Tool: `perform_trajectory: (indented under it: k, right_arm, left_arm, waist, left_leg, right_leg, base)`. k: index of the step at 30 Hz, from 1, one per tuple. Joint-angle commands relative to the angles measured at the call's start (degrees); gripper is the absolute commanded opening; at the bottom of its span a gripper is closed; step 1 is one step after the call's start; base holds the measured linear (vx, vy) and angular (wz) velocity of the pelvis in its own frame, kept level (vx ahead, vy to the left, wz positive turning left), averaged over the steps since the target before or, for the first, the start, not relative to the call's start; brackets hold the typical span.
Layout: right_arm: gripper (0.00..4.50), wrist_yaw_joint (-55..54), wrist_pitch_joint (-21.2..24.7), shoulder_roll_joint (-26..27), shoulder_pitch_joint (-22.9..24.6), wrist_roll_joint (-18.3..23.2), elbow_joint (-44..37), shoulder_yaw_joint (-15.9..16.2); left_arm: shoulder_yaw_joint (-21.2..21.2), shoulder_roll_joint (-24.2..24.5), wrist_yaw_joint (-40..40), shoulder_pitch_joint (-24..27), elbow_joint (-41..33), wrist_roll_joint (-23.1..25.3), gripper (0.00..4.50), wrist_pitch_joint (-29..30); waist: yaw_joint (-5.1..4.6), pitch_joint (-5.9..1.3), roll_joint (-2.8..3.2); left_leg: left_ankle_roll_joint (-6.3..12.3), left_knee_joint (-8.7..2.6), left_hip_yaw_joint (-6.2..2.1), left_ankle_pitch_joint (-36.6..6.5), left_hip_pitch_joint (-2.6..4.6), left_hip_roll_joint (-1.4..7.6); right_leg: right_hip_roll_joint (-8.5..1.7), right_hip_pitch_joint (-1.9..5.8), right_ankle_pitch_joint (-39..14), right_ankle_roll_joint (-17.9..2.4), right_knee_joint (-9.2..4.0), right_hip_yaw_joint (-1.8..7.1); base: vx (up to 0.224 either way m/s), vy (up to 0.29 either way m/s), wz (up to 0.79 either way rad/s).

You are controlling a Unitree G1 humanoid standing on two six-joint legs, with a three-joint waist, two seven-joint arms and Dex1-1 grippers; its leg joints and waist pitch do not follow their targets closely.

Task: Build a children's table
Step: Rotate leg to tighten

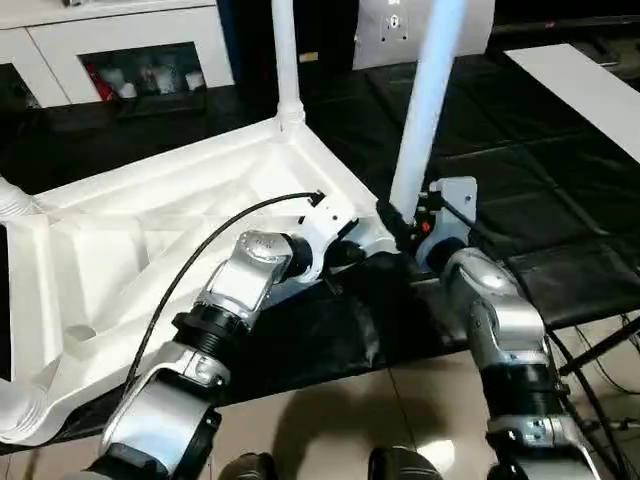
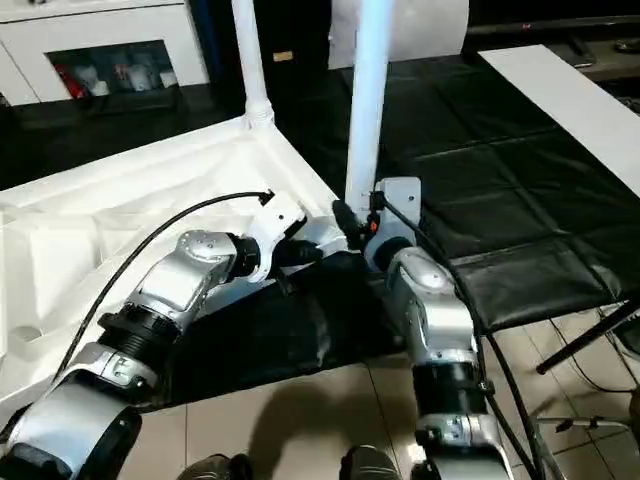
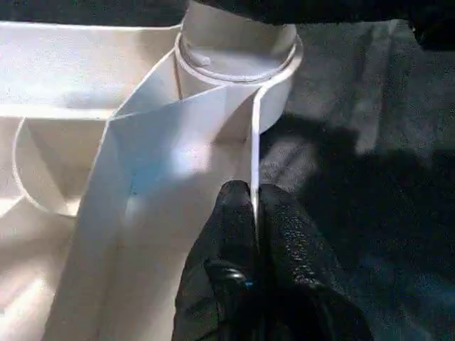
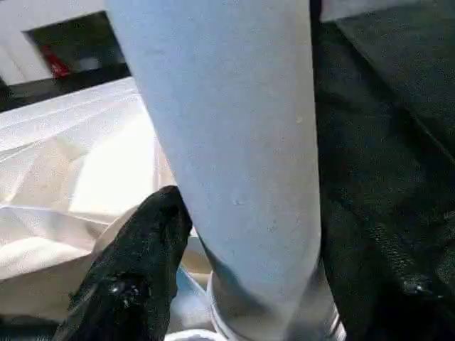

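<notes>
Two upright legs (image 1: 428, 110) rise beside white cabinets (image 1: 120, 50).

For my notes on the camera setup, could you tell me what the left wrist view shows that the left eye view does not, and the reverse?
Left wrist view alone: the left gripper's fingers closed on the thin edge wall of the top, just below the corner socket.

Left eye view alone: both silver forearms, the far leg standing upright in its corner, the ribbed underside of the top, the cabinet behind, and the right gripper at the base of the near leg.

Both share: the top lying upside down on the black mat, and the near corner socket with its leg.
</notes>
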Motion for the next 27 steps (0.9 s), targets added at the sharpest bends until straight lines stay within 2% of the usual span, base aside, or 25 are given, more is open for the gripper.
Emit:
perform_trajectory:
  k: [1,2,4,5,6,7,8,9,11,12,14,16,18,20,21,22,23,25,27]
  right_arm:
    - [3.25,6.8,0.3,-1.6,3.7,1.1,-2.7,4.3]
    - [3.25,8.4,0.1,-3.5,4.7,2.1,-3.7,3.5]
    - [3.55,9.9,0.1,-5.4,5.3,3.8,-4.3,2.2]
    - [3.64,11.2,-0.2,-6.5,5.6,4.5,-4.5,1.8]
    - [3.68,15.2,-1.0,-10.0,6.5,4.7,-5.4,2.4]
    - [3.77,16.9,-1.2,-11.4,6.8,4.8,-5.9,2.7]
    - [3.86,17.2,-1.2,-11.6,6.9,4.9,-6.0,2.7]
    - [3.86,19.4,-1.4,-13.1,7.2,5.0,-6.4,2.9]
    - [3.86,28.2,-3.9,-19.2,8.2,4.3,-7.1,4.5]
    - [3.86,32.1,-4.4,-21.4,8.4,4.8,-7.5,5.1]
    - [3.86,37.4,-5.8,-24.1,8.0,5.7,-6.9,6.0]
    - [3.86,39.9,-6.6,-25.2,7.4,6.2,-5.8,6.6]
    - [3.86,43.4,-7.9,-26.6,6.4,6.4,-4.3,8.0]
    - [3.86,46.2,-9.1,-27.5,5.5,6.3,-3.2,9.2]
    - [3.86,46.5,-9.2,-27.6,5.4,6.3,-3.1,9.3]
    - [3.58,49.5,-9.5,-28.3,4.1,6.6,-1.7,10.5]
    - [3.49,51.0,-9.7,-28.6,3.4,6.5,-1.0,11.1]
    - [3.44,54.2,-10.6,-29.1,2.3,6.2,0.7,12.3]
    - [3.15,57.0,-10.9,-28.9,1.1,6.2,2.3,13.2]
  left_arm:
    - [-0.2,0.7,-1.6,-0.8,-4.8,-0.8,0.00,-3.0]
    - [-1.0,2.1,-3.6,0.0,-5.0,-0.7,0.00,-4.4]
    - [-1.7,3.5,-5.7,0.8,-5.2,-0.7,0.00,-5.8]
    - [-1.9,4.2,-6.7,1.2,-5.3,-0.9,0.00,-5.7]
    - [-2.2,5.7,-8.9,1.9,-5.8,-0.9,0.00,-6.1]
    - [-2.3,6.2,-9.7,2.2,-6.0,-1.1,0.00,-6.3]
    - [-2.3,6.3,-9.8,2.2,-6.1,-1.1,0.00,-6.3]
    - [-2.2,6.8,-10.8,2.3,-6.1,-1.4,0.00,-6.2]
    - [-3.1,9.6,-15.4,2.8,-5.5,-1.7,0.00,-9.0]
    - [-3.4,10.7,-18.3,3.2,-5.2,-2.4,0.00,-12.2]
    - [-3.6,12.0,-22.4,3.8,-5.2,-3.9,0.00,-14.2]
    - [-4.3,13.0,-24.3,3.9,-5.0,-3.9,0.00,-15.6]
    - [-5.6,14.4,-27.2,3.9,-4.6,-3.5,0.00,-17.1]
    - [-6.6,15.5,-29.5,3.9,-4.5,-3.2,0.00,-17.9]
    - [-6.7,15.6,-29.7,3.9,-4.5,-3.1,0.00,-18.0]
    - [-7.8,16.4,-31.7,3.7,-4.4,-2.7,0.00,-19.1]
    - [-8.5,16.8,-32.7,3.7,-4.4,-2.5,0.00,-19.7]
    - [-9.2,17.3,-34.5,3.4,-3.9,-2.1,0.00,-21.4]
    - [-9.6,17.4,-35.7,3.0,-3.6,-1.8,0.00,-22.5]
  waist:
    - [0.37,-4.92,-0.14]
    - [0.67,-4.78,0.24]
    - [0.74,-4.93,0.13]
    - [0.67,-4.80,0.33]
    - [0.66,-4.78,0.39]
    - [0.57,-4.71,0.04]
    - [0.69,-4.61,0.13]
    - [0.68,-4.52,0.53]
    - [0.77,-4.51,0.19]
    - [0.86,-4.50,0.21]
    - [0.89,-4.62,0.18]
    - [1.05,-4.57,0.35]
    - [1.40,-4.60,0.23]
    - [1.92,-4.59,0.15]
    - [2.33,-4.60,0.34]
    - [2.55,-4.67,-0.09]
    - [2.72,-4.61,0.11]
    - [2.90,-4.54,0.08]
    - [3.11,-4.53,-0.64]
  left_leg:
    - [6.84,-3.48,-0.77,-7.4,0.92,2.42]
    - [7.00,-3.43,-0.79,-7.3,0.93,2.50]
    - [7.66,-3.42,-0.83,-6.7,0.84,2.47]
    - [7.70,-3.38,-0.79,-6.9,0.78,2.44]
    - [7.54,-3.42,-0.83,-7.2,0.80,2.45]
    - [7.48,-3.40,-0.79,-7.8,0.72,2.41]
    - [7.50,-3.35,-0.71,-7.9,0.82,2.38]
    - [7.43,-3.36,-0.75,-7.9,0.74,2.40]
    - [7.47,-3.37,-0.75,-8.9,0.74,2.36]
    - [7.74,-3.36,-0.80,-8.9,0.70,2.41]
    - [8.34,-3.24,-0.82,-8.4,0.60,2.41]
    - [8.69,-3.28,-0.77,-8.2,0.79,2.61]
    - [8.76,-3.33,-0.74,-8.4,0.94,2.78]
    - [8.36,-3.34,-0.61,-8.3,1.10,2.91]
    - [8.10,-3.37,-0.57,-8.3,1.30,3.05]
    - [8.00,-3.37,-0.61,-8.1,1.18,3.02]
    - [8.04,-3.43,-0.63,-8.1,1.15,3.06]
    - [7.72,-3.42,-0.57,-8.9,1.14,3.05]
    - [7.62,-3.45,-0.55,-8.9,1.08,3.01]
  right_leg:
    - [-2.91,4.13,-4.0,-16.2,-3.82,2.36]
    - [-2.94,4.10,-3.8,-16.0,-3.71,2.45]
    - [-2.97,4.26,-2.6,-16.2,-3.63,2.48]
    - [-2.97,4.15,-2.7,-16.4,-3.63,2.42]
    - [-2.92,4.23,-3.1,-16.3,-3.65,2.35]
    - [-2.88,4.37,-4.0,-16.2,-3.78,2.36]
    - [-2.99,4.25,-5.0,-16.2,-3.88,2.43]
    - [-3.03,4.21,-5.4,-16.2,-3.83,2.44]
    - [-2.96,4.27,-7.0,-15.7,-4.10,2.33]
    - [-2.99,4.29,-7.2,-15.5,-4.05,2.38]
    - [-3.05,4.39,-6.2,-15.8,-3.87,2.36]
    - [-2.97,4.06,-6.0,-16.2,-3.83,2.31]
    - [-3.02,3.88,-6.9,-16.4,-3.79,2.29]
    - [-3.01,3.76,-7.2,-16.6,-3.79,2.39]
    - [-3.04,3.56,-7.1,-16.8,-3.68,2.44]
    - [-3.05,3.71,-6.7,-17.0,-3.49,2.43]
    - [-3.10,3.67,-6.9,-16.9,-3.48,2.42]
    - [-3.24,3.68,-8.0,-16.6,-3.61,2.47]
    - [-3.31,3.78,-9.1,-16.4,-3.67,2.50]
  base:
    - [0.000,0.000,0.00]
    - [0.000,0.000,0.00]
    - [0.000,0.000,0.00]
    - [0.000,0.000,0.00]
    - [0.000,0.000,0.00]
    - [0.000,0.000,0.00]
    - [0.000,0.000,0.00]
    - [0.000,0.000,0.00]
    - [0.000,0.000,0.00]
    - [0.000,0.000,0.00]
    - [0.000,0.000,0.00]
    - [0.000,0.000,0.00]
    - [0.000,0.000,0.00]
    - [0.000,0.000,0.00]
    - [0.000,0.000,0.00]
    - [0.000,0.000,0.00]
    - [0.000,0.000,0.00]
    - [0.000,0.000,0.00]
    - [0.000,0.000,0.00]
